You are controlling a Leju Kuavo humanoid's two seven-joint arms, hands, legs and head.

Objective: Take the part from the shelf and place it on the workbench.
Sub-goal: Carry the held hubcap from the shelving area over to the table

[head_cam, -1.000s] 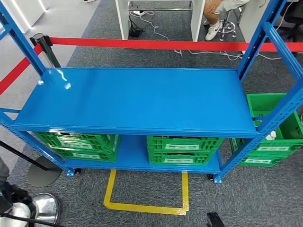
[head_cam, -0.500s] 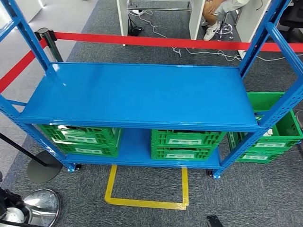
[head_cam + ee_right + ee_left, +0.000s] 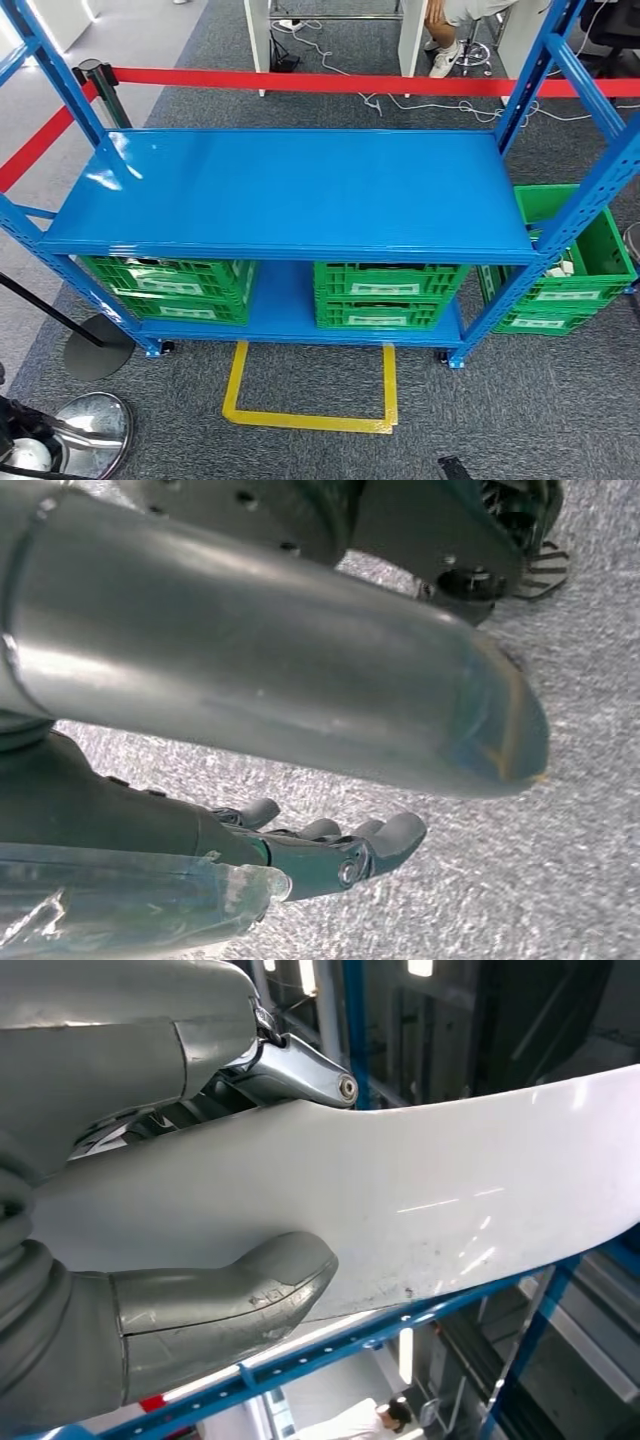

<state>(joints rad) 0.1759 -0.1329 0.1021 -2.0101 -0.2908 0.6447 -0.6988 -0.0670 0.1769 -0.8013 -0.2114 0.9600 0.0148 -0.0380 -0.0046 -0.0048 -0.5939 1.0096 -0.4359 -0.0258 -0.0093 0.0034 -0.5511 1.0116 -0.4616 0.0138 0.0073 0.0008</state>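
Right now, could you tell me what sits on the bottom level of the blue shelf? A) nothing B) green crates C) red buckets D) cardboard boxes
B: two stacks of green crates stand side by side on the bottom level of the blue shelf, under its bare top board.

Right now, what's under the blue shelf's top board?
Two stacks of green crates sit on the lower board under the top board. That board covers their tops, so their contents cannot be seen.
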